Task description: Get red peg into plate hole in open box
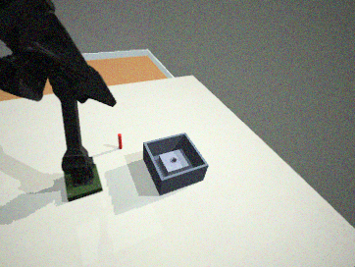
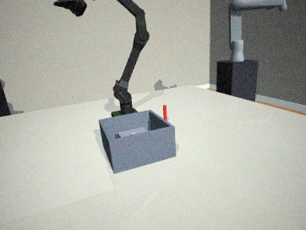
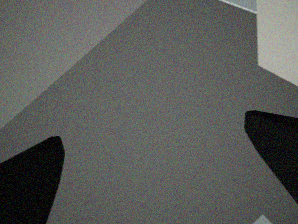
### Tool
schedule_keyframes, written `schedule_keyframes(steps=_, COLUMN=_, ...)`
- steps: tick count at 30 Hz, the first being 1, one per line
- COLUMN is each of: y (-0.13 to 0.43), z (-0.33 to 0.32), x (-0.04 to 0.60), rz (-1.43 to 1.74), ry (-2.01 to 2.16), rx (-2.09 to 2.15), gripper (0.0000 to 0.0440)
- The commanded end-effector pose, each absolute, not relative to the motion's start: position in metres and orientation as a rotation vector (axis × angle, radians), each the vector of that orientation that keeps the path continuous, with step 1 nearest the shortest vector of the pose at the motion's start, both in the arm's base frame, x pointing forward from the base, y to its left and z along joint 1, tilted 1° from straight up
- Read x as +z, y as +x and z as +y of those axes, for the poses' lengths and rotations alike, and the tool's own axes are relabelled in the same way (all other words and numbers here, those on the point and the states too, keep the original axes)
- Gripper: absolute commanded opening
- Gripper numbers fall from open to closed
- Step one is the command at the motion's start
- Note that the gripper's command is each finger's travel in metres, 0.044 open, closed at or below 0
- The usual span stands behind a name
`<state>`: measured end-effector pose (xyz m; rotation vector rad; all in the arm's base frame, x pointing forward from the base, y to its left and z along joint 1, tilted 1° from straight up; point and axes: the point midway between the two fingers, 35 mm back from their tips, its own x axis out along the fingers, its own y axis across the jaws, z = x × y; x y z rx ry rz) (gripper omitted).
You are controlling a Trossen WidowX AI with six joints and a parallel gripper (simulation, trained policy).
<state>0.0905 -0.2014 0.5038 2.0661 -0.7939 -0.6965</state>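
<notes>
Red peg (image 1: 120, 141) (image 2: 165, 112) stood upright on the desk (image 1: 235, 206) (image 2: 220, 169), outside the open box (image 1: 183, 184) (image 2: 144, 149) and near it, not touching. Hand (image 1: 76, 100) (image 2: 68, 8) (image 3: 155, 132) was spread wide, nothing between the fingers, up above the desk and well apart from the peg. Plate (image 1: 165, 164) (image 2: 132, 133) lay in the box bottom, hole unfilled. Black arm (image 1: 73, 125) (image 2: 132, 59) stood on a green base (image 1: 95, 187) (image 2: 116, 113).

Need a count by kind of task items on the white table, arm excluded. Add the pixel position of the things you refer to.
Red peg (image 1: 120, 141) (image 2: 165, 112): 1
Open box (image 1: 182, 185) (image 2: 144, 150): 1
Plate with hole, inside the box (image 1: 167, 164) (image 2: 127, 134): 1
Total: 3
</notes>
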Motion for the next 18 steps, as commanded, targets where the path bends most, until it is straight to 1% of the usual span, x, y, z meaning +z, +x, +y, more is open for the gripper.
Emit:
schedule_keyframes(steps=1, y=0.109, z=-0.212, x=0.471, rz=-0.653, ry=2.107, rx=-0.777, gripper=0.0440)
schedule_keyframes(steps=9, y=0.151, z=-0.205, x=0.415, rz=-0.332, ry=2.102, rx=-0.900, gripper=0.0440)
schedule_keyframes(steps=18, y=0.192, z=-0.174, x=0.360, rz=0.055, ry=1.991, rx=-0.987, gripper=0.0440)
